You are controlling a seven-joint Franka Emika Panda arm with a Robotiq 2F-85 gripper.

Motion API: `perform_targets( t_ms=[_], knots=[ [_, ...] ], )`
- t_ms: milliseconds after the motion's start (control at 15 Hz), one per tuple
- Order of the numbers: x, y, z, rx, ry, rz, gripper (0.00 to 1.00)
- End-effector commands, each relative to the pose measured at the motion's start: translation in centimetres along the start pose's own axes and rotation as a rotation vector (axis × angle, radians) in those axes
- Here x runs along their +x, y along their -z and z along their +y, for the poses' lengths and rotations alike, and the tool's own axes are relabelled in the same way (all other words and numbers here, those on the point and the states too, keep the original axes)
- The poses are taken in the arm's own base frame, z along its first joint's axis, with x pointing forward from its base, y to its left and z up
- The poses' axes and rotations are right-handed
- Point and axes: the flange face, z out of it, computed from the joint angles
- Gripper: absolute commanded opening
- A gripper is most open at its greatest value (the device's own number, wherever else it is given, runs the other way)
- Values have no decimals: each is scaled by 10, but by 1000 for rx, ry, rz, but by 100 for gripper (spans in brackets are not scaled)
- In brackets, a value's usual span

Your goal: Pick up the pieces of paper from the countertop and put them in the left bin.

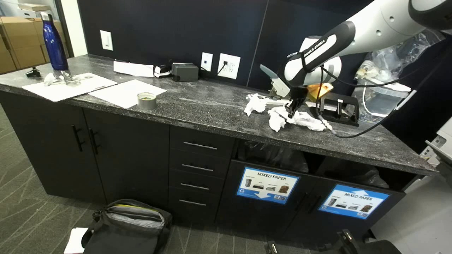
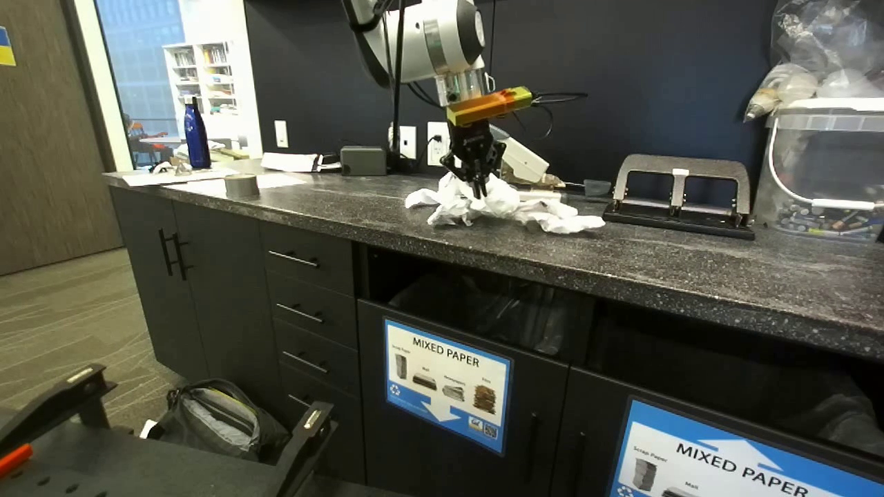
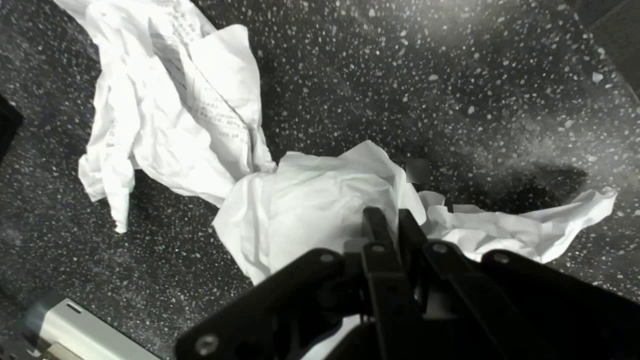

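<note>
Wrist view: the pieces of paper (image 3: pixel 325 200) are lying gathered on the countertop (image 3: pixel 450 100), their white surfaces standing out against dark, speckled stone. Taking the gripper (image 3: pixel 390 215) as dial centre, the printed piece (image 3: pixel 165 120) toward 10 o'clock is showing deep wrinkles, folded flaps, a narrow twisted tail and rows of faint type. The central piece (image 3: pixel 300 220), extending toward 9 o'clock, is bulging into a rounded dome; its visible face is showing shallow creases and pointed corners, and its edge is touching the printed piece. Toward 3 o'clock, a crumpled strip (image 3: pixel 525 232) is tapering to a ragged end, with a dark shadow (image 3: pixel 540 182) falling beside it; the gripper is covering its inner end, so whether it is joining the central piece cannot be told. The gripper is holding its two fingers (image 3: pixel 377 227) nearly together, pinching a fold of the central piece in the narrow gap. In both exterior views, the gripper is pointing down into the pieces of paper. In an exterior view, the left bin (image 2: pixel 414 449) is lying toward 6 o'clock from the gripper, its label (image 2: pixel 442 386) displaying MIXED PAPER and its slot (image 2: pixel 394 276) exposing a clear plastic liner (image 2: pixel 545 324).
</note>
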Motion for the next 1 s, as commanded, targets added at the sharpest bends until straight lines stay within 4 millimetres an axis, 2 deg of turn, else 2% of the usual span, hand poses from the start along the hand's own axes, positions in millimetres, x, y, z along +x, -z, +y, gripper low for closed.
perform_targets(
  t_ms=[0,200,400,533,667,933],
  knots=[
    [-6,31,9,-26,-61,-42,10],
    [-14,46,15,-56,-123,-69,11],
    [-35,59,25,-83,-242,-142,10],
    [-51,62,23,-51,-297,-216,7],
    [-66,63,13,14,-316,-281,6],
    [-92,54,-26,233,-279,-404,6]
  ],
)
